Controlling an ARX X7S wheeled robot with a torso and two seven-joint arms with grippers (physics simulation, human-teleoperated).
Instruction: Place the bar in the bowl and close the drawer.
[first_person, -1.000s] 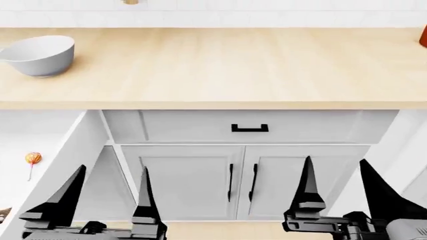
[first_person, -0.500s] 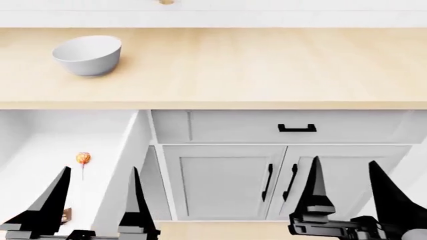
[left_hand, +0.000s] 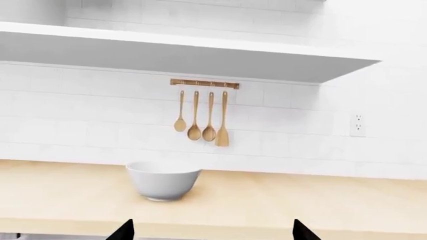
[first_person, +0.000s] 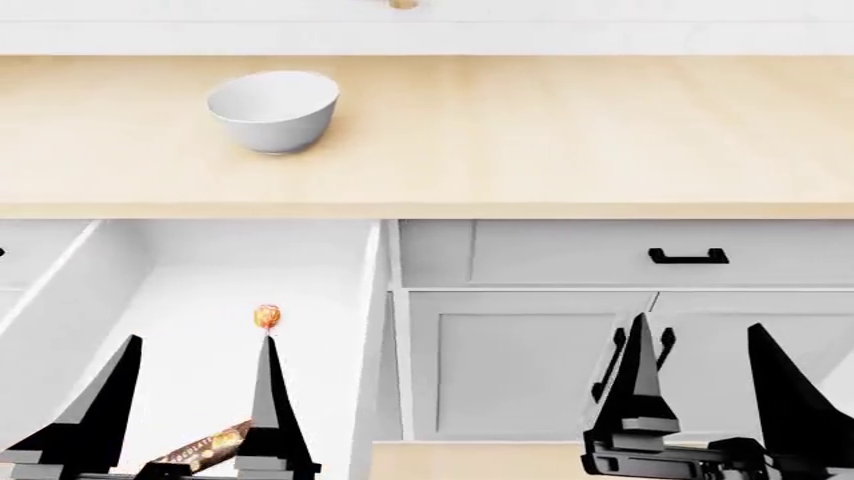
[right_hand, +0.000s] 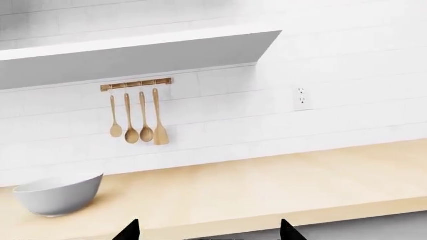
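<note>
Although both arms are raised and ready, nothing of the task looks done yet. The bar (first_person: 207, 446) lies at the near end of the drawer (first_person: 350, 330), between the spread fingers of the left gripper (first_person: 180, 420), which hangs over it without touching it as far as the head view shows. A lollipop (first_person: 267, 318) sits farther back in the same drawer. The drawer is pulled wide out on the left, below the tabletop (first_person: 561, 130). The bowl (first_person: 274, 108) stands empty on the tabletop, far and a little right of the drawer's middle. The right gripper (first_person: 714, 400) has its fingers spread too, holding nothing, in front of the cabinet doors (first_person: 514, 360). Left to do, by my judgement: grasp the bar, carry it up to the bowl, release it, then push the drawer shut.
</note>
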